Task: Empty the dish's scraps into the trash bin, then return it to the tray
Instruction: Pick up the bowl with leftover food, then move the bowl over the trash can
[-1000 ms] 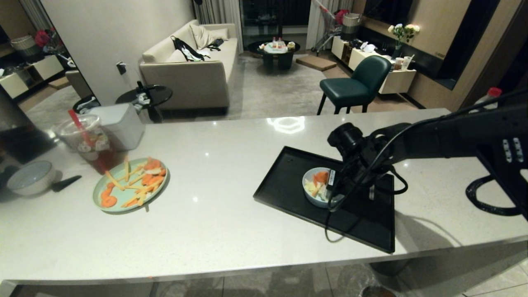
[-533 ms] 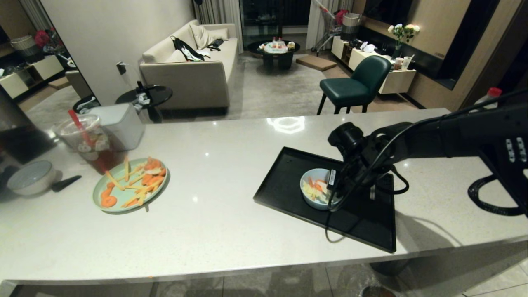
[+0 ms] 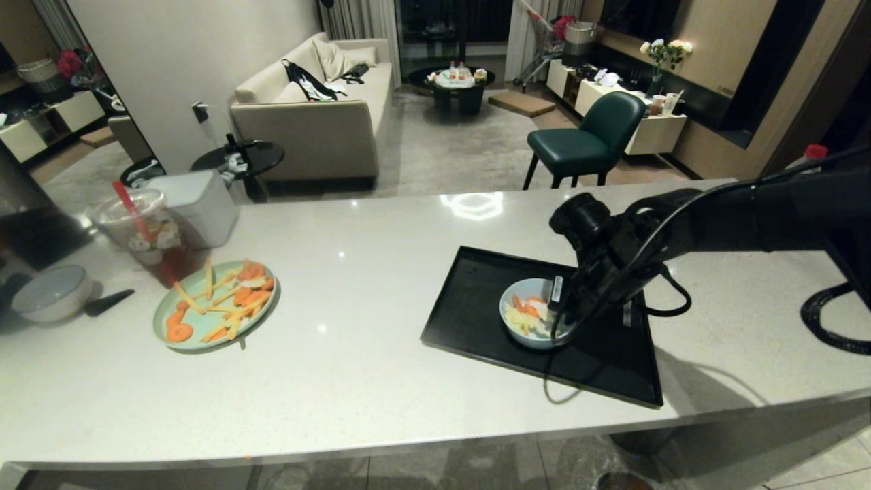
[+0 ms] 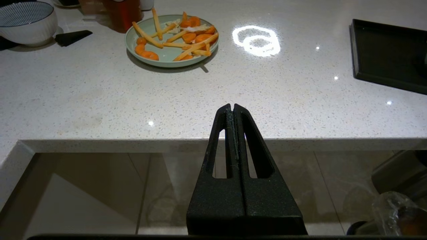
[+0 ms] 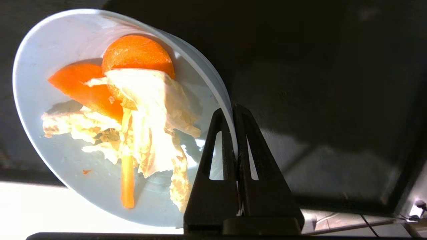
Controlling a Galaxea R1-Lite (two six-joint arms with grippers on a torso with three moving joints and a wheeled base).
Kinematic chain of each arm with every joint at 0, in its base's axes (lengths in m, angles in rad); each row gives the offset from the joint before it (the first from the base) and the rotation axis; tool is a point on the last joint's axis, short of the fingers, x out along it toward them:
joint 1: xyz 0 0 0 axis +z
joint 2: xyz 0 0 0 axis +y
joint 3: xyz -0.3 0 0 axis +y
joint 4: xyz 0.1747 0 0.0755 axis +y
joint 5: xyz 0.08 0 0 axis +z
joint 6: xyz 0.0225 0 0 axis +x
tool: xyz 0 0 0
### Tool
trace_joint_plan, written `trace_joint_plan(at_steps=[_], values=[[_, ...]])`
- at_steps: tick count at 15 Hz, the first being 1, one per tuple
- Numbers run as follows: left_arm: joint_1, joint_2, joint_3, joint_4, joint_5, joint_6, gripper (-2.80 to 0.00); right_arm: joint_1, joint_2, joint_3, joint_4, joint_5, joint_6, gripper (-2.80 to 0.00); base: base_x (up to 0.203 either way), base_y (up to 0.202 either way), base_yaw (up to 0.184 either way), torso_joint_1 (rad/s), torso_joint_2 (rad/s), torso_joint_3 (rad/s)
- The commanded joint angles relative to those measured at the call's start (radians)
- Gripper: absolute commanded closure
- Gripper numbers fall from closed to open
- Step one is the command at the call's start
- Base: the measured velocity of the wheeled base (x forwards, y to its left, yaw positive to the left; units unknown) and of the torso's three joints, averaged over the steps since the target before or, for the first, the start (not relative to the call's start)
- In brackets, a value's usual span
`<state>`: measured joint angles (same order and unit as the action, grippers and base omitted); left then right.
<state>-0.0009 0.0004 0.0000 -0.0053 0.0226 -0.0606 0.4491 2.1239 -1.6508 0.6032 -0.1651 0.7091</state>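
Right end effector (image 3: 559,314) clamped tight on the rim of the light-blue dish (image 3: 527,322), fingers pinching the near-right edge. Dish over the black tray (image 3: 476,306), tilted in the right wrist view, whether lifted off or resting hard to tell. Scraps (image 5: 133,110) piled inside: orange carrot slices plus pale yellow bits. Left end effector (image 4: 232,108) pressed fully together, holding nothing, hanging just off the desk (image 3: 381,258) edge. Green plate (image 3: 214,304) of fries and carrots well apart to the left.

The dish (image 3: 527,314) (scraps (image 3: 527,312) in it) sits on the tray (image 3: 476,306), right of the plate (image 3: 212,315).
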Motion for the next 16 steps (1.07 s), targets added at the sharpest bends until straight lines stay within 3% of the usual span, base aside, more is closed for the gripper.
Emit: trace_joint_plan(at_steps=[1, 5, 12, 16], values=[[0.001, 0.001, 0.000, -0.001, 0.000, -0.001, 0.00, 0.002, -0.066, 0.007, 0.023, 0.001, 0.004, 0.00, 0.000, 0.000, 0.000, 0.000, 0.00, 0.000], [0.000, 0.001, 0.000, -0.001, 0.000, -0.001, 0.00, 0.003, -0.179, 0.099, 0.052, 0.001, 0.004, 0.00, 0.000, 0.000, 0.000, 0.000, 0.00, 0.000], [0.000, 0.001, 0.000, -0.001, 0.000, -0.001, 0.00, 0.011, -0.488, 0.588, -0.046, -0.003, -0.004, 0.00, 0.000, 0.000, 0.000, 0.000, 0.00, 0.000], [-0.001, 0.001, 0.000, -0.001, 0.000, -0.001, 0.00, 0.043, -0.667, 0.767, -0.099, -0.010, -0.008, 0.00, 0.000, 0.000, 0.000, 0.000, 0.00, 0.000]])
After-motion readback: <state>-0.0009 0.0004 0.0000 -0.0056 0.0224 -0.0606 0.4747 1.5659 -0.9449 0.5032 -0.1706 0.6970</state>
